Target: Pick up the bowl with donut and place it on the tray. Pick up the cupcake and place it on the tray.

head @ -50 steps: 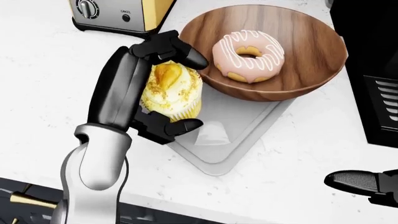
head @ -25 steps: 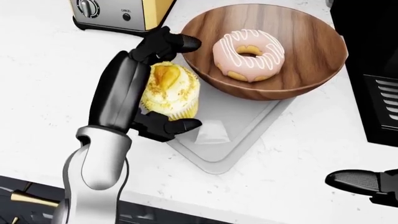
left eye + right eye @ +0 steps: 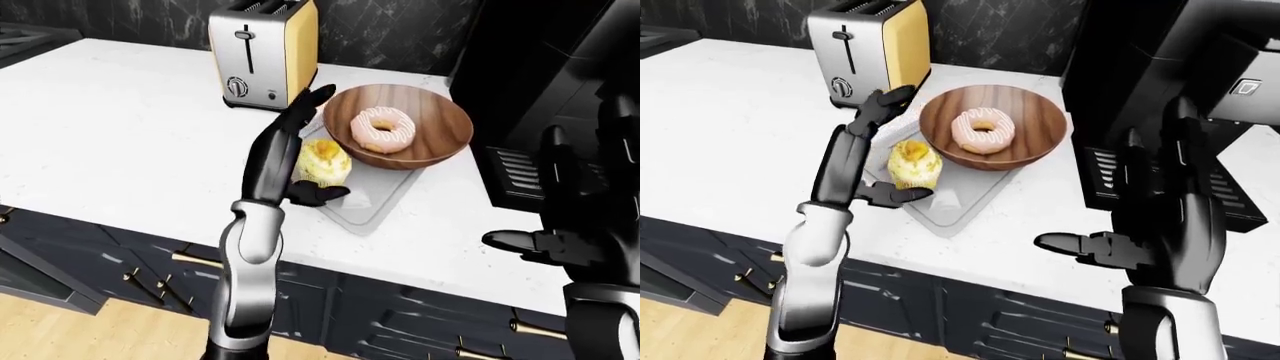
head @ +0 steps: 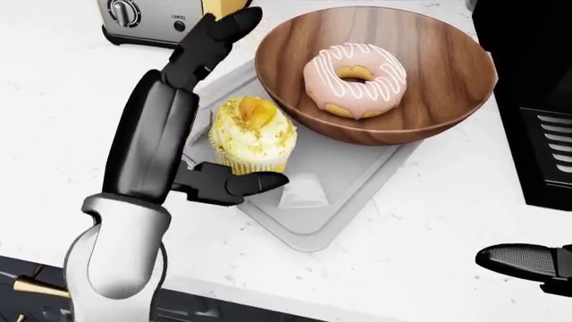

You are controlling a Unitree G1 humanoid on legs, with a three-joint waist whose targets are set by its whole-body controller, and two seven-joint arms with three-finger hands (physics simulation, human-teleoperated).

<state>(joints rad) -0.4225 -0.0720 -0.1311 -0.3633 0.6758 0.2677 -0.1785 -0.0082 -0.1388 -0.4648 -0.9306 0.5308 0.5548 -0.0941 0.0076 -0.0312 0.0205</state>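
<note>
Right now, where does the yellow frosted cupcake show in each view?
Left-eye view: yellow frosted cupcake, centre, left of the wooden bowl.
Head view: centre-left, on the clear tray.
Right-eye view: left of centre.
Shared landmark: the pink-iced donut up-right of it.

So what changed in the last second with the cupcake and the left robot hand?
The left robot hand opened: its upper fingers swung up off the cupcake, letting it go upright on the tray. The bowl, donut and right robot hand stayed put.
</note>
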